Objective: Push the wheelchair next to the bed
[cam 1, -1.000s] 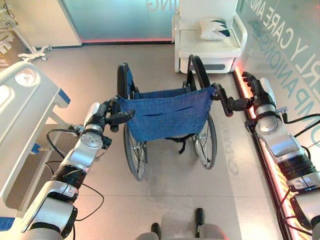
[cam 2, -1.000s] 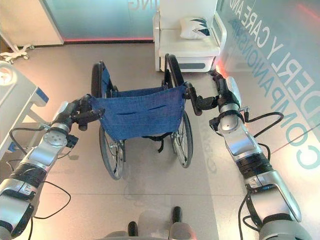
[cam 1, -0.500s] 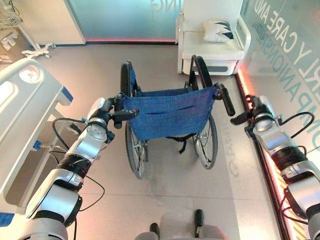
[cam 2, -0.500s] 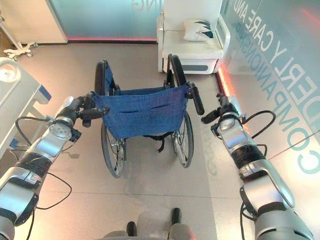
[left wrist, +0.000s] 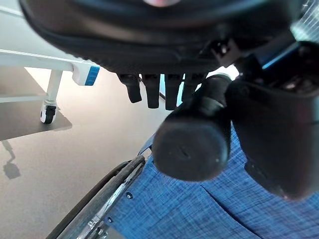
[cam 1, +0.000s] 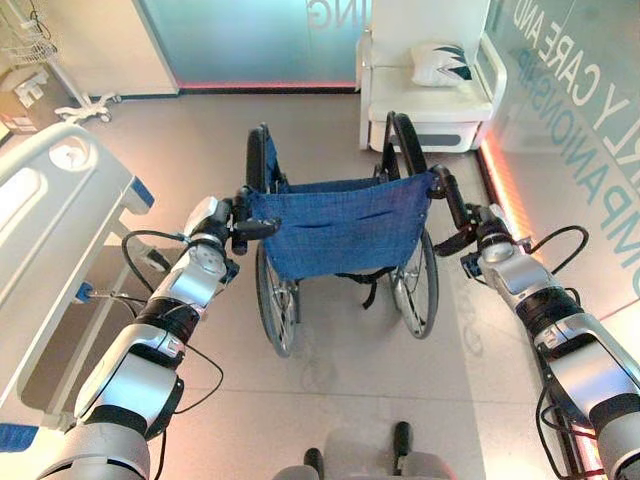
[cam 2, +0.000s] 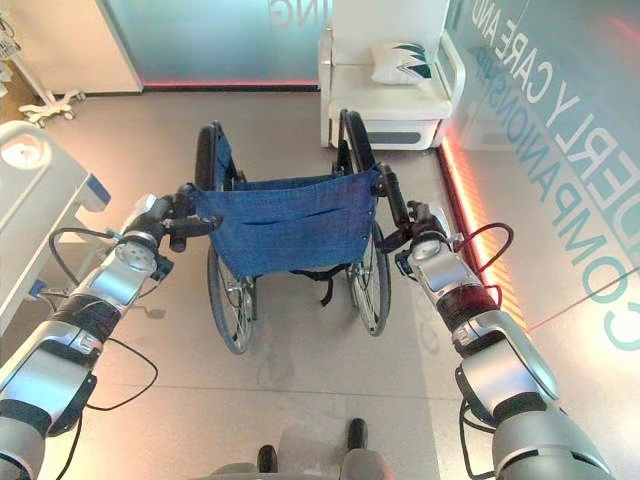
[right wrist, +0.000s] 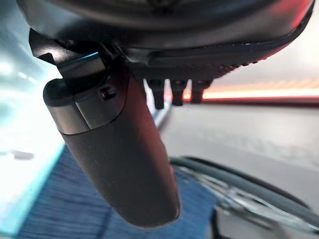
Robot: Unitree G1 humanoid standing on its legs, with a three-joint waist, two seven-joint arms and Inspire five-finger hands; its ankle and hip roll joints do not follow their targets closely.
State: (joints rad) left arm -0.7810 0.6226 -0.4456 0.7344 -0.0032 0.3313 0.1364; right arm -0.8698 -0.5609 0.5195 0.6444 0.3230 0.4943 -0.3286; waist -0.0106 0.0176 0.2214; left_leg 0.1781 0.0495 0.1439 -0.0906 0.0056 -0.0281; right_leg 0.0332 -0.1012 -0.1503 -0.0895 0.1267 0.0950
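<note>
The wheelchair [cam 1: 340,225], with a blue cloth back and black push handles, stands in the middle of the floor facing away from me. My left hand [cam 1: 213,222] is open around its left handle [left wrist: 192,149], whose round end shows between fingers and thumb. My right hand [cam 1: 480,232] is at the rear end of the right handle [cam 1: 447,197], fingers straight, thumb [right wrist: 119,159] reaching under the handle toward the blue cloth. The white bed [cam 1: 50,210] stands at the left, its foot end level with the wheelchair's left wheel.
A white armchair [cam 1: 430,100] with a pillow [cam 1: 440,62] stands just beyond the wheelchair. A glass wall with a lit floor strip [cam 1: 500,185] runs along the right. A wheeled stand's base [cam 1: 85,102] sits at the back left. Open floor lies between bed and wheelchair.
My right hand drew back from beside the right handle, then came in left to the handle's end. My left hand has kept its place. The view has shifted slightly.
</note>
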